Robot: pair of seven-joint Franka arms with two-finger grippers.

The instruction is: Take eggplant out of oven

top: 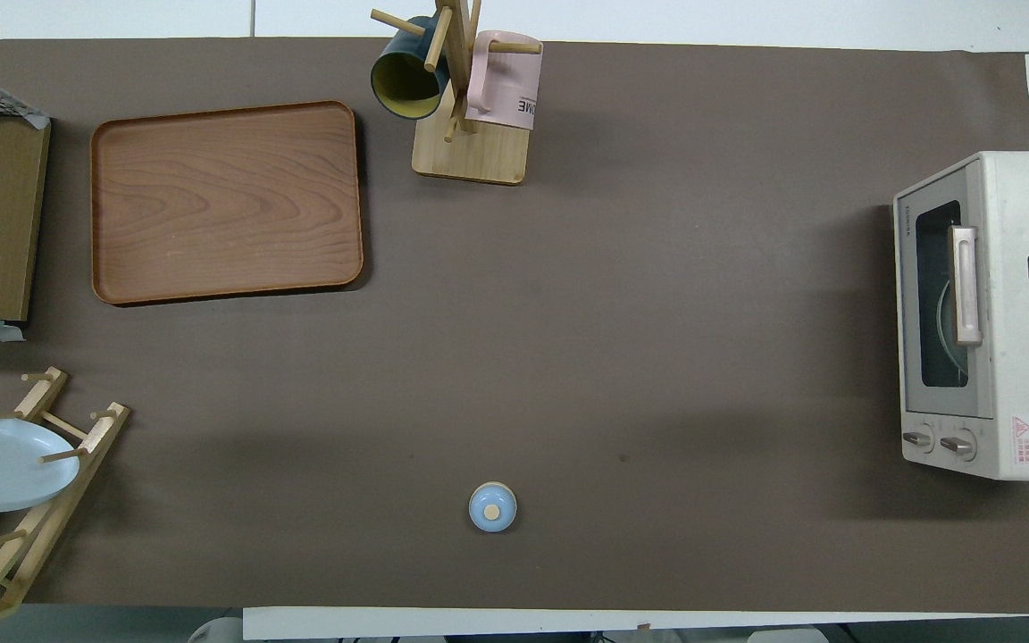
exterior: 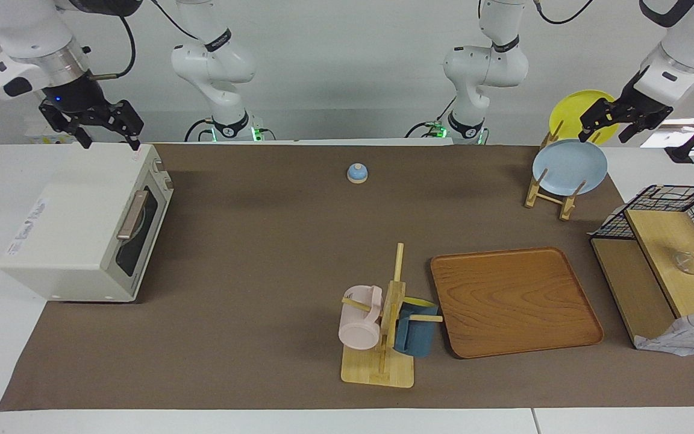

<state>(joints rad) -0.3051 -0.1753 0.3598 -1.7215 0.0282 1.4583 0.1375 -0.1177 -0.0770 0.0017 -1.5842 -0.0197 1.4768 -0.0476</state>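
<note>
Eggplant: not visible in either view; judged to be inside the closed oven, hidden by the dark glass, where only a pale curved shape shows.
Oven: the cream-white toaster oven [exterior: 82, 223] sits at the right arm's end of the table, door shut, glass facing the table's middle.
Door handle: the tan bar handle [exterior: 132, 215] runs along the top edge of the door; two knobs [top: 937, 441] sit beside the glass on the side nearer the robots.
Right gripper: the right gripper [exterior: 109, 129] hangs high over the oven's top, fingers spread, holding nothing, apart from the handle.
Left gripper: the left gripper [exterior: 612, 120] waits raised over the plate rack [exterior: 549, 193] at the left arm's end, fingers spread and empty, close to the yellow plate [exterior: 582, 111] and blue plate [exterior: 568, 167].
Step in hand: the door has yet to be opened.
Risk, door: a pull on the handle off its line could drag or tip the light oven instead of swinging the door down.
Risk, handle: a shallow pinch on the smooth bar could slip.
Risk, eggplant: its position inside is unknown, so a blind reach could hit the rack or door edge; glossy skin could roll out of the fingers.
Risk, surroundings: the bell [exterior: 357, 173], mug tree [exterior: 383, 325] and wooden tray [exterior: 512, 301] stand well apart, so collision there seems unlikely.
</note>
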